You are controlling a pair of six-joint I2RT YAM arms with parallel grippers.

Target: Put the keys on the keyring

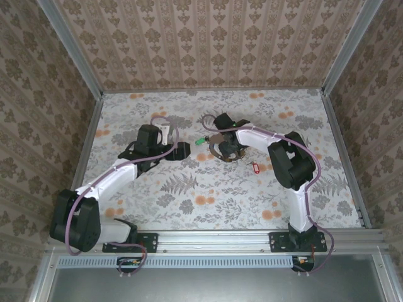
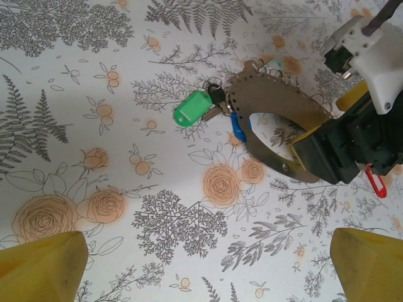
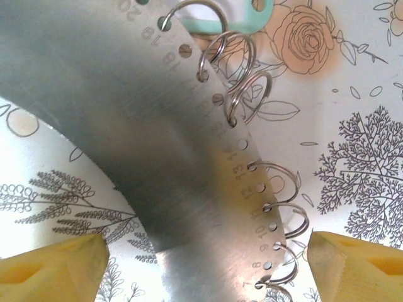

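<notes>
Beige damask walls box a floral table; left pincer and right pincer both gape wide.

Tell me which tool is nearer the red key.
Right. The right tool sits over the strap, just beside the red key; the left tool is farther off, beyond the green key.

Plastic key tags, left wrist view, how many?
4: a green plastic tag left of the brown-grey perforated strap, a blue one at its inner edge, a mint one behind its top, a red one far right. More may be hidden.
</notes>
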